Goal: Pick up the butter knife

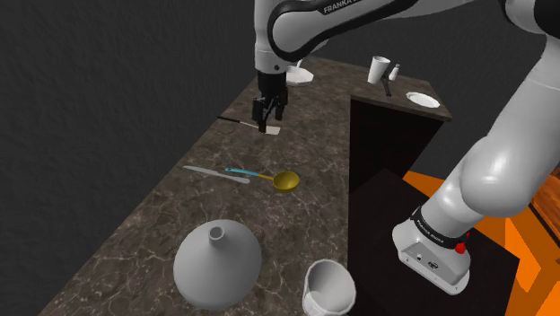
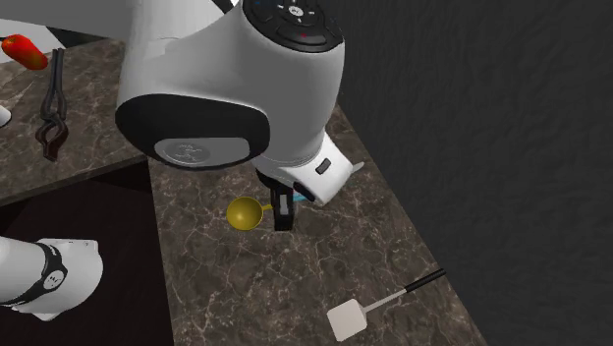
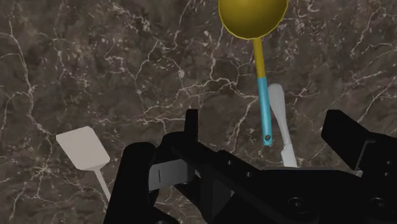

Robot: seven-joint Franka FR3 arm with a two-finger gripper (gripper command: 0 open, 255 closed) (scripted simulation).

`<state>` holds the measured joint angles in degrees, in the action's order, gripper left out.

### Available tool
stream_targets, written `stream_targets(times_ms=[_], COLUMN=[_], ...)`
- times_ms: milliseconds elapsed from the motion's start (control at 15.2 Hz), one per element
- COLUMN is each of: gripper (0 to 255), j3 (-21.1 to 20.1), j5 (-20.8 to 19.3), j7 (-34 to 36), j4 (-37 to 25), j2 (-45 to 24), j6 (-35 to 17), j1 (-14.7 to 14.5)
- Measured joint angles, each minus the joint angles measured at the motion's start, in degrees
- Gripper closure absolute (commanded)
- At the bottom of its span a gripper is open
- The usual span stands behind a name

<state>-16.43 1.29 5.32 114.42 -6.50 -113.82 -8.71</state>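
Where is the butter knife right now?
In the shoulder view the butter knife lies on the counter, just left of the gold spoon, between the spatula behind and the grey vase in front.

Lettering "FRANKA", partly cut off, on black band of arm's upper link (image 1: pixel 334 9); base ring (image 1: pixel 432 235) print illegible.

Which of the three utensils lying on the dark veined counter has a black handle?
The spatula with the flat white blade. The spoon has a gold bowl and a blue-tipped handle; the butter knife is pale throughout.
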Motion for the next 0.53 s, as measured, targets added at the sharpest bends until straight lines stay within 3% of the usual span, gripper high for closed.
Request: stream_targets(times_ms=[528], gripper=[0], j3=[-1.24], j5=[-5.87], j7=[1.62], j4=[-14.21], j2=[-17.8], j6=[-0.48], j1=[-4.83])
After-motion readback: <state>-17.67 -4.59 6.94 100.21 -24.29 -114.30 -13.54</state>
